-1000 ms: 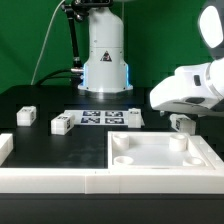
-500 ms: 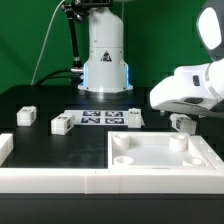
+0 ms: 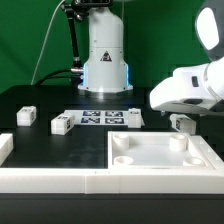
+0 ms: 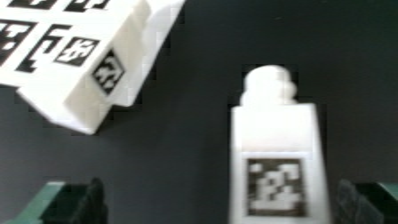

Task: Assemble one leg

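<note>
In the wrist view a leg [image 4: 276, 150] lies on the black table. It is a white oblong block with a round peg at one end and a square tag on its face. My gripper [image 4: 222, 205] is open. Its dark fingertips [image 4: 71, 200] stand on either side of the leg's tagged end, apart from it, with the leg nearer one finger. In the exterior view my gripper [image 3: 180, 124] hangs low behind the far right corner of the white panel [image 3: 160, 165], and the leg under it is mostly in view. Three more legs lie at the exterior view's left [image 3: 27, 116], left of centre [image 3: 62, 124] and centre [image 3: 133, 117].
A white block with several tags [image 4: 89, 60] lies tilted close beside the leg, partly cut off by the frame. The marker board [image 3: 98, 119] lies mid-table. A white rail [image 3: 50, 180] runs along the front. The robot base [image 3: 105, 60] stands at the back.
</note>
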Controlling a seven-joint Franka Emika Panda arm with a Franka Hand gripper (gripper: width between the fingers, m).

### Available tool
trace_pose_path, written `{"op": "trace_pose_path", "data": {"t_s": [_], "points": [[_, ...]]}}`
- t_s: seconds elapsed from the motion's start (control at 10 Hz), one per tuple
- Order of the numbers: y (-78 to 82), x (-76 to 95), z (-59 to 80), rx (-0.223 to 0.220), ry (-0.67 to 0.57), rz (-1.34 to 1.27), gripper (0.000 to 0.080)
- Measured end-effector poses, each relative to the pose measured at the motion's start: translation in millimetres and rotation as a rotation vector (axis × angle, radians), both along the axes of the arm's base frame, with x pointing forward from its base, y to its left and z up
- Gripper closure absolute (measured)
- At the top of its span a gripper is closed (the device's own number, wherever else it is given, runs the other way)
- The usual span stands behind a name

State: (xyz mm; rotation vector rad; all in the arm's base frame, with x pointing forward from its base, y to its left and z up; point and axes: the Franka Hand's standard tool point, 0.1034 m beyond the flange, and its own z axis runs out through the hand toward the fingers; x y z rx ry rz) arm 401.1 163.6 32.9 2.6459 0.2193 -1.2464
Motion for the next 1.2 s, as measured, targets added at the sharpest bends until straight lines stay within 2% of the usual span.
{"op": "trace_pose_path", "data": {"t_s": [0.1,0.4,0.8,1.1,1.2], "points": [[5.7,-5.2,0.2,-0.002,0.005,-0.029,0.0150],[9.3,-9.2,-6.6,0.011,-0.006,-0.038,0.0150],[7.9,-14.1,-22.3,0.018,-0.028,-0.039,0.0150],[7.4,-16.1,-24.2,0.011,-0.031,-0.043,0.0150],[7.0,-15.9,-24.2,0.011,-0.031,-0.044,0.0282]]}}
